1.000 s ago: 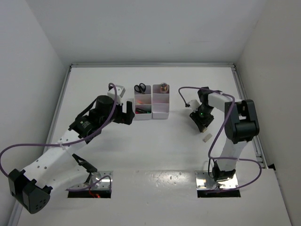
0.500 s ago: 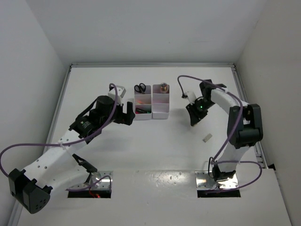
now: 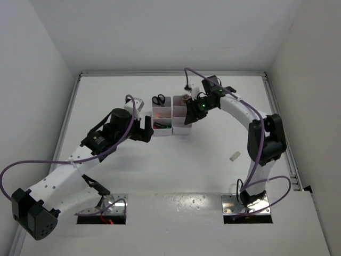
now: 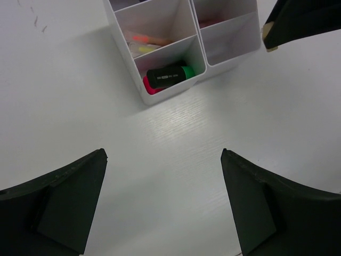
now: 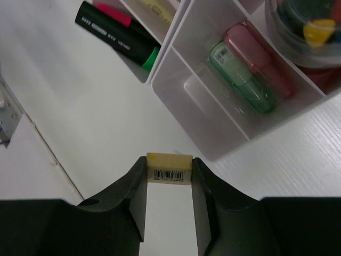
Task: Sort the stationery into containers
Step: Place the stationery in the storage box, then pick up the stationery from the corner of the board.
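From above, the left arm stretches diagonally from its base at the near left. The left claw [image 3: 145, 129] sits just beside the left box [image 3: 162, 124], its fingers released and wide, holding nothing. The right arm rises along the desk's [image 3: 186, 165] right side, bends at the elbow and reaches left. Its right claw [image 3: 193, 110] is at the right edge of the right box [image 3: 182, 127]. Scissors [image 3: 158, 100] stand in the left box's far compartment. A second block [image 3: 234, 157] lies on the desk near the right arm, well apart from the boxes. Bare desk runs from the boxes to the arm bases.

The left wrist view shows only desk between the spread fingers [image 4: 69, 208]. Ahead, a black-capped green highlighter [image 4: 170, 76] lies in the left box's near compartment.

In the right wrist view the claw is clenched on a beige barcoded block [image 5: 169, 167]. The right box's near wall is just ahead of it. Green and pink tubes [image 5: 242, 77] lie side by side in the middle compartment.
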Robot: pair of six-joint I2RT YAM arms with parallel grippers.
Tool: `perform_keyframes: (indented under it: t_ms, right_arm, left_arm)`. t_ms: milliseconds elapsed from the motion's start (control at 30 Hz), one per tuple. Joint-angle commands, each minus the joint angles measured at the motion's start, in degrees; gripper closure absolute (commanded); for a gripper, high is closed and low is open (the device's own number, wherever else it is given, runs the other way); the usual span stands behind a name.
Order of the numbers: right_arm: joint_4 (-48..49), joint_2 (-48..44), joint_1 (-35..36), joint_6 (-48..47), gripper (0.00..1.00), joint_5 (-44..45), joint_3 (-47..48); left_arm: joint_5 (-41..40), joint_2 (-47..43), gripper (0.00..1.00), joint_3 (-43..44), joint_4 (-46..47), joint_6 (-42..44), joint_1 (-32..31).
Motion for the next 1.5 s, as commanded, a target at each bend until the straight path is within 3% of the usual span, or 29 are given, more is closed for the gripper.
perform_keyframes:
  t_ms: [0,433,533,633,767,933,1067,1133,1167,1200,1233,1267,1300,1333,1400,1433,1467]
  right_arm:
    - [6.58,-0.35,2.56,10.77,1.00,4.68,1.28]
    - [10.28,3.07,6.34,16.85,1.00,18.66,1.88]
    - [9.22,3.69,6.35,16.85,0.77,18.66,1.89]
    - [9.22,3.69,6.35,16.24,0.64,18.04,1.89]
    - [8.60,3.69,6.35,15.62,0.63,15.94,2.51]
    - [8.08,-0.17,6.88,14.48,0.52,14.79,2.51]
    - [8.08,-0.70,6.88,14.48,0.51,13.75,2.51]
    - [7.46,-1.75,6.27,12.29,0.60,11.99,3.03]
    - [5.98,-3.85,6.26,10.37,0.93,8.76,3.03]
    - [4.66,-5.43,5.74,1.99,1.00,6.99,3.03]
    - [3.08,-7.45,5.74,-3.92,1.00,6.19,2.42]
    - [-0.67,-9.82,5.73,-11.98,1.00,4.70,1.29]
    - [-2.89,-14.89,5.73,-29.47,1.00,4.68,-2.81]
    - [-5.52,-17.55,5.21,-39.56,1.00,7.29,-5.64]
    - [-12.10,-22.56,5.21,-57.86,1.00,11.87,-16.40]
    - [-11.01,-25.11,5.21,-66.91,0.96,15.11,-20.74]
    - [-9.52,-30.10,5.21,-69.61,0.94,22.02,-28.35]
  left_arm:
    - [-0.27,-0.05,0.06,0.07,2.10,-0.18,0.54]
    - [-0.27,0.48,0.06,-0.45,2.10,-0.18,1.06]
    - [-0.27,0.48,0.06,-0.45,2.10,-0.18,1.07]
    - [-0.27,0.48,0.06,-0.45,2.10,-0.18,1.07]
    - [-0.27,0.48,0.06,-0.45,2.10,-0.18,1.07]
    - [-0.27,0.48,0.06,-0.45,2.10,-0.18,1.07]
    - [-0.27,0.48,0.06,-0.45,2.10,-0.18,1.07]
    - [-0.27,0.48,0.06,-0.45,2.10,-0.18,1.07]
    - [0.25,0.48,0.07,-0.45,2.10,-0.18,1.07]
    - [0.25,-0.13,0.10,-0.45,2.10,-0.18,1.07]
    - [0.25,-0.13,0.15,-0.45,2.10,-0.18,1.07]
    - [1.04,-0.66,0.46,-0.45,2.10,-0.18,1.07]
    - [1.04,-0.66,0.71,-0.45,2.10,0.35,1.07]
    - [1.65,-0.66,1.00,-0.45,2.10,0.35,1.07]
    - [2.36,-0.66,1.00,-0.45,2.10,0.35,1.07]
    - [2.88,-0.66,1.00,-0.45,2.10,0.35,1.07]
    - [2.89,-0.66,0.92,-0.45,2.10,0.35,1.07]
